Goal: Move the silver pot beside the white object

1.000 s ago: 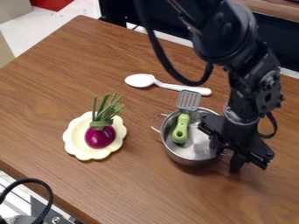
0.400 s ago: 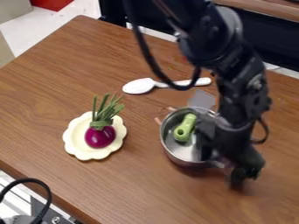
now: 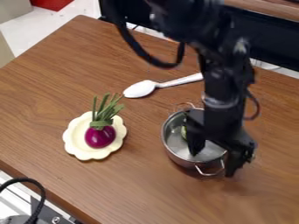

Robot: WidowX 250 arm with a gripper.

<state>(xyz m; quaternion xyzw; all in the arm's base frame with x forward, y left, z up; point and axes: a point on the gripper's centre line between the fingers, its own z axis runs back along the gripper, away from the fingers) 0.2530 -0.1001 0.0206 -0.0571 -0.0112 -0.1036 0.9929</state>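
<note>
Silver pot and white spoon have both turned, and the gripper has shifted toward the picture's left. Its jaws stand apart, one inside the pot and the other outside, with the near rim between them. Beside the inner jaw, a bit of green handle shows. Well left of the jaws, a purple onion lies on a scalloped plate; the spoon is up and left of them.

No readable text or label shows anywhere here.
</note>
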